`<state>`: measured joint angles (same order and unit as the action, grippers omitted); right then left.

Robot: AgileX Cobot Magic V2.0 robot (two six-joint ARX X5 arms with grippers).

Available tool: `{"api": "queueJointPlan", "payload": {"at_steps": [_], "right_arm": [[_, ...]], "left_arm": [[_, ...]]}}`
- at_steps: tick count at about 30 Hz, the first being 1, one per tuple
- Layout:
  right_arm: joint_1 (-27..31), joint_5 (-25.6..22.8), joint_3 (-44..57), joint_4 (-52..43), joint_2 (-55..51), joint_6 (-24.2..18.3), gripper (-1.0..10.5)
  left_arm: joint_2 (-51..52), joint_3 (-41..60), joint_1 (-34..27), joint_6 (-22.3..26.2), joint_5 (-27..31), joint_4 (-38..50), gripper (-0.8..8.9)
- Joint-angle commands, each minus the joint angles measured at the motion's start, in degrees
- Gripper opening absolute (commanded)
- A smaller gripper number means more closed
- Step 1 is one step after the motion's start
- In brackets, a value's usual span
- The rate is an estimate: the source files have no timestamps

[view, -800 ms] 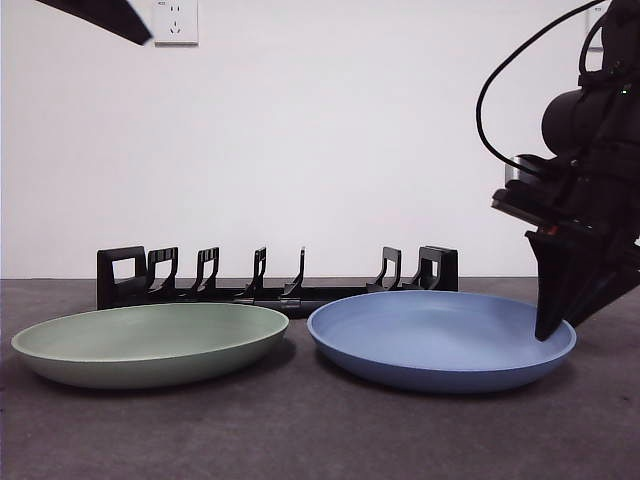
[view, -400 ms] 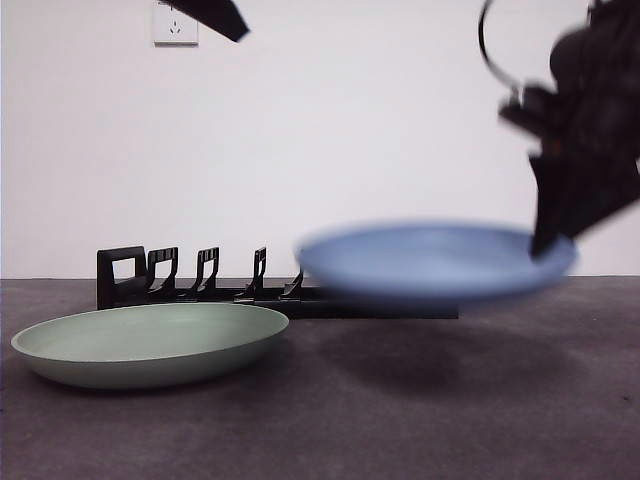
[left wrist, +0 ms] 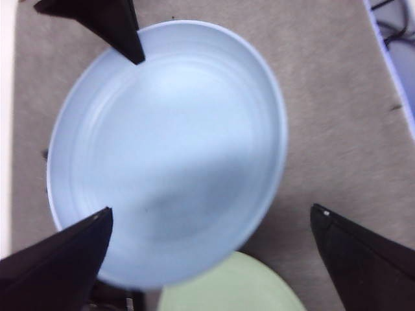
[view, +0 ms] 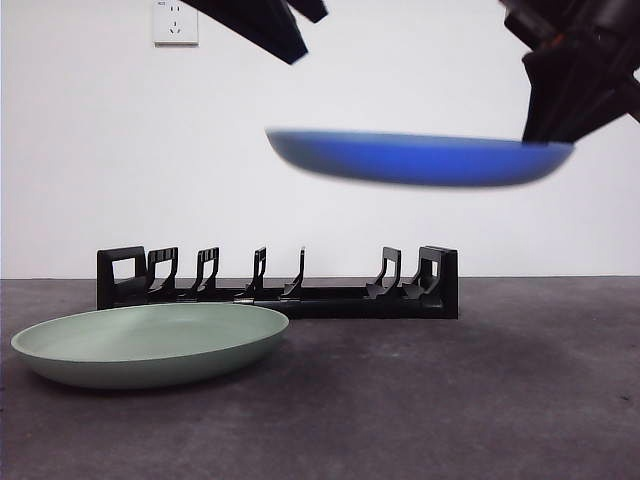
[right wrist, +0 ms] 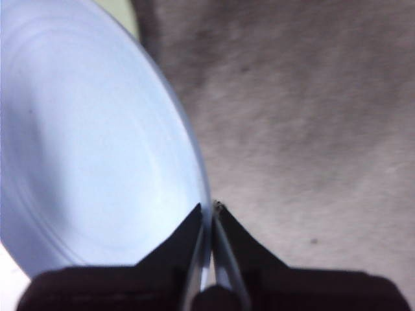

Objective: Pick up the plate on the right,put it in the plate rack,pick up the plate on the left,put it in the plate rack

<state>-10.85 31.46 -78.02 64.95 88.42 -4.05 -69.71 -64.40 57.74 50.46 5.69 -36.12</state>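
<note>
The blue plate hangs level in the air, high above the plate rack. My right gripper is shut on its rim, and shows at the upper right in the front view. The green plate lies on the table at the left, in front of the rack. My left gripper hovers open above the blue plate and touches nothing. In the front view the left arm shows at the top. The rack's dividers hold nothing.
The table has a dark grey surface with a white wall behind. A wall socket sits at the upper left. An edge of the green plate peeks out under the blue one in the left wrist view.
My right gripper has lifted the blue plate off the table to well above the rack. The left arm has swung in to the right along the top.
</note>
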Motion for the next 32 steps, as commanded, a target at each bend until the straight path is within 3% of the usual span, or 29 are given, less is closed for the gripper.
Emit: {"api": "queueJointPlan", "payload": {"at_steps": [1,8,17,24,27,32], "right_arm": [[-0.1,1.7,-0.6,0.1,-1.5,-0.3,-0.2],[-0.1,1.9,-1.4,1.2,-2.4,-0.1,-0.2],[-0.1,2.8,-3.7,2.5,-2.4,-0.2,-0.2],[-0.1,3.0,-3.8,2.4,-2.4,-0.2,-0.2],[-0.1,3.0,-3.8,2.4,-2.4,-0.2,-0.2],[-0.1,3.3,-3.8,2.5,-2.4,-0.2,-0.2]], "left_arm": [[-1.4,0.0,0.6,5.3,0.8,0.9,6.55],[-3.2,0.0,0.7,5.3,2.0,1.2,6.21],[-3.7,0.0,1.1,5.1,1.8,0.6,1.20],[-3.7,0.0,1.4,4.7,1.8,-0.9,0.79],[-3.7,0.0,1.6,3.5,1.8,-1.5,-0.14],[-3.7,0.0,1.6,3.5,1.8,-1.6,-0.09]]}}
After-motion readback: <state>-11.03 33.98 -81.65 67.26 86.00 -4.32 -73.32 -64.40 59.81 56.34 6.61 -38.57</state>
